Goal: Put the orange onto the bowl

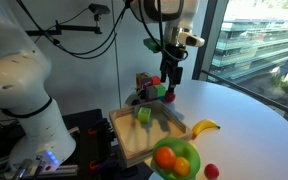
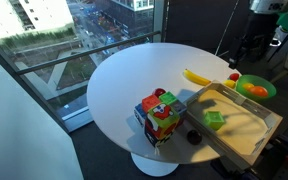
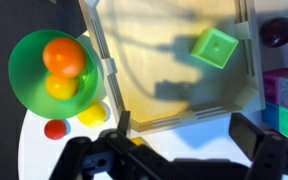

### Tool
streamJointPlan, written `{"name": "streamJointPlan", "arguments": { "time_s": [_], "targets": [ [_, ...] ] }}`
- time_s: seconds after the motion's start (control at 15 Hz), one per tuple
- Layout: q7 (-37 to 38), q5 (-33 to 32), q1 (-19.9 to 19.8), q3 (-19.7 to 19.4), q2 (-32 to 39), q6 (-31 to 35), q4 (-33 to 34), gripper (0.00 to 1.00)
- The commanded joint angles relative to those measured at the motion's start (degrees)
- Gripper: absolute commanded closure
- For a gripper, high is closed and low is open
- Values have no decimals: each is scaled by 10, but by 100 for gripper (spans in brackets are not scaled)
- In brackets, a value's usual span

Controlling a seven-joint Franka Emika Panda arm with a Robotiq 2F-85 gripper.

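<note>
The reddish-orange orange (image 3: 64, 55) lies in the bright green bowl (image 3: 24, 62), touching a paler yellow-orange fruit (image 3: 61, 88). Both exterior views show the bowl (image 1: 190, 153) (image 2: 270, 87) with the fruit in it, on the white table beside the wooden tray. My gripper (image 3: 184, 142) is open and empty. It hangs high over the far side of the tray (image 1: 170, 86), well away from the bowl. In the wrist view its two dark fingers frame the tray's near wall.
The square wooden tray (image 3: 174, 118) holds a green cube (image 3: 215, 46). A banana (image 1: 205, 127) and a red ball (image 3: 56, 129) lie by the bowl. A multicoloured cube (image 2: 161, 115) and a dark round fruit (image 3: 277, 32) sit beside the tray. The round table's edge is close.
</note>
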Motion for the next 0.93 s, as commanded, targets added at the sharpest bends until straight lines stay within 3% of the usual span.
{"name": "streamJointPlan", "arguments": {
  "time_s": [0.0,0.67,0.87],
  "targets": [
    [10,-7,6,13,-45,1,-12,0],
    [-18,-4,17,31,-128,-25,-34,0],
    [-8,0,15,32,-115,-20,-27,0]
  ]
}}
